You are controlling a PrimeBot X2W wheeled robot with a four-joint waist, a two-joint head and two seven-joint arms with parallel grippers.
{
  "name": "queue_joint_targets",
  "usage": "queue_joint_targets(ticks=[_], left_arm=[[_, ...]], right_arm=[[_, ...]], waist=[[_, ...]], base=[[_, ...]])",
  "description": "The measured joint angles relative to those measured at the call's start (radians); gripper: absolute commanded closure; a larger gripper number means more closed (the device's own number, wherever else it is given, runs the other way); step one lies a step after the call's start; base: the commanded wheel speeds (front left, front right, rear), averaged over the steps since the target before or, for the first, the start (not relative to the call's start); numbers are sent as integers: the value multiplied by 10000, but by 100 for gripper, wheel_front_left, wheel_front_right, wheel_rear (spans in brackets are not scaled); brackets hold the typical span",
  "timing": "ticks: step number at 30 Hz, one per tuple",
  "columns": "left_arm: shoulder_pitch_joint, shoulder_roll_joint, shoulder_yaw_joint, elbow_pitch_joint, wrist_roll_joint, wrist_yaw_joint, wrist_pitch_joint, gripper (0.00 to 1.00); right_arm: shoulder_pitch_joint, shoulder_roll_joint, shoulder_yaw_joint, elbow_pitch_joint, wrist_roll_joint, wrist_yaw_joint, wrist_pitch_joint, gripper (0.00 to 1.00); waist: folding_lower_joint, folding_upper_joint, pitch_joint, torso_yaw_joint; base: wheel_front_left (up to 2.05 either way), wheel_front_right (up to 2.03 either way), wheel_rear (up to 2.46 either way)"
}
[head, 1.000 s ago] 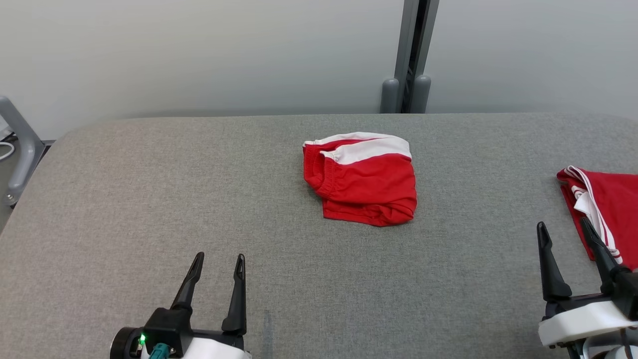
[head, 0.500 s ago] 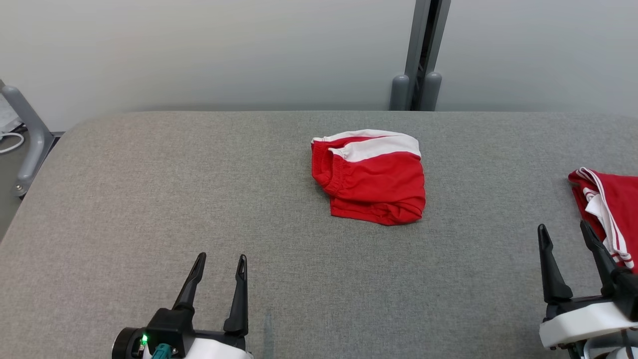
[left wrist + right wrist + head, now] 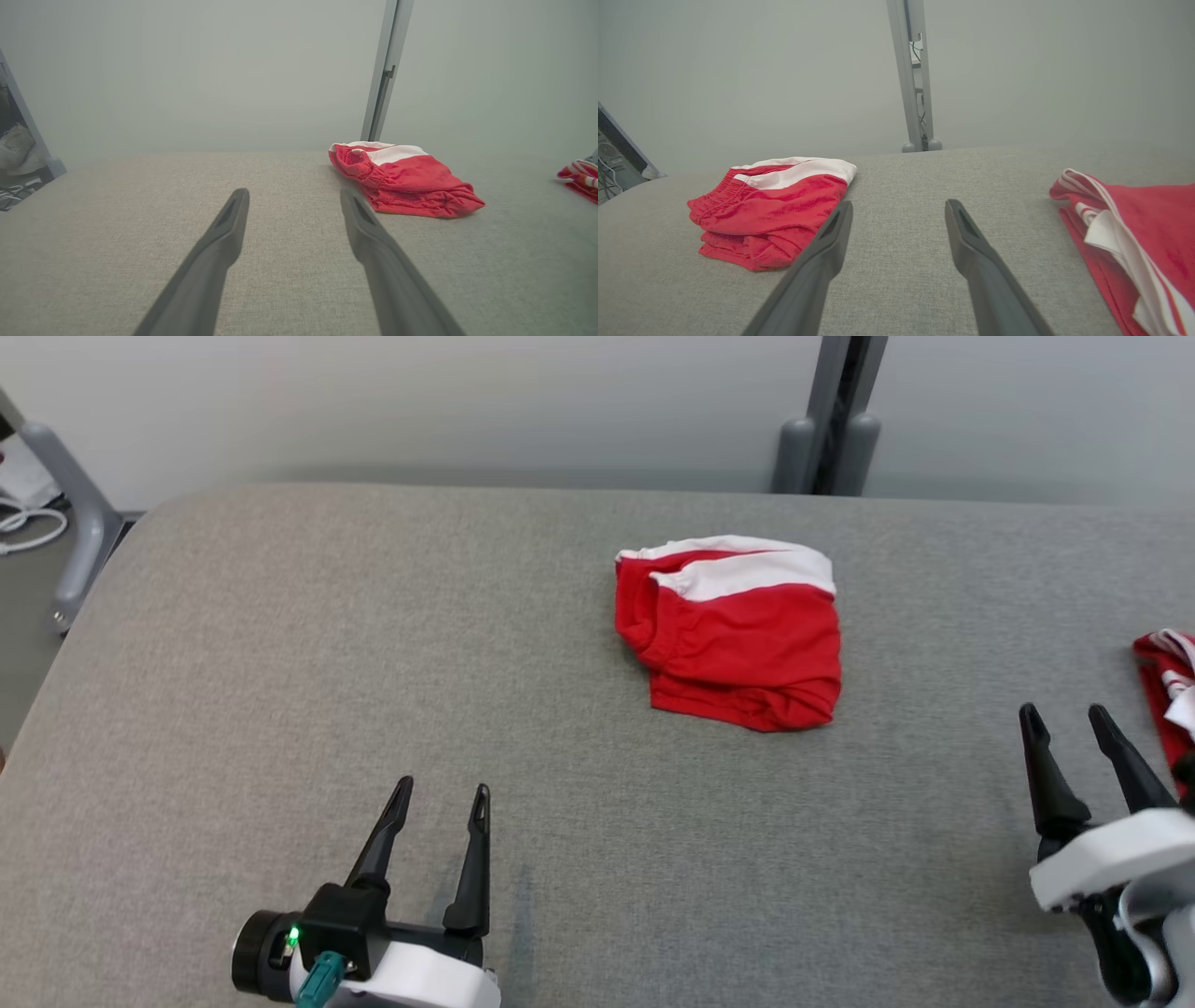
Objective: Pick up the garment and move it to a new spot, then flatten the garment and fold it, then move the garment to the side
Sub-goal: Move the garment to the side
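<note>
Left gripper [image 3: 442,787]: mine, low at the near left of the table [image 3: 233,644]. The two dark fingers stand wide apart with nothing between them.

Right gripper [image 3: 1064,711]: at the near right, fingers pointing away from me. It is spread wide too, and empty.

Red shorts [image 3: 733,635]: folded into a compact bundle and lying flat on the table. They sit toward the far side, a little right of the middle, well apart from both of my grippers.

Shorts, detail: a white band runs along the far edge, the gathered waistband is on the left, and the near edge is a thick fold.

Left wrist view: the shorts lie ahead and off to the right of my finger pair.

Right wrist view: the shorts lie ahead to the left, and one of my fingers crosses in front of their near corner.

Striped cloth [image 3: 1167,677]: a second red piece with white stripes at the table's right edge, just beside my right gripper on its outer side. Whether they touch I cannot tell.

Table: grey woven cover with rounded far corners.

Post [image 3: 836,420]: grey and upright, behind the table's far edge against a pale wall.
</note>
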Motion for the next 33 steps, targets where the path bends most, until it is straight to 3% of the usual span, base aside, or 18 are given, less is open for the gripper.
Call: queue_joint_targets(ticks=[8,13,23,33], left_arm=[[-402,2,-336,48,46,38,0,0],[-632,0,-757,31,-109,148,0,0],[-946,6,-1415,-94,-441,481,0,0],[-1070,0,-1716,-215,-531,635,0,0]], right_arm=[[-1675,-1365,1546,324,3877,0,2598,0],[-2580,-2222,2006,723,6086,0,4485,0],[-3873,-2930,2522,1722,7020,0,5603,0],[-4772,-2869,3018,2470,7409,0,5868,0]], waist=[[0,0,793,644],[0,-1,1339,1266],[0,0,2143,2328],[0,0,2528,3033]], base=[[0,0,0],[0,0,0],[0,0,0],[0,0,0]])
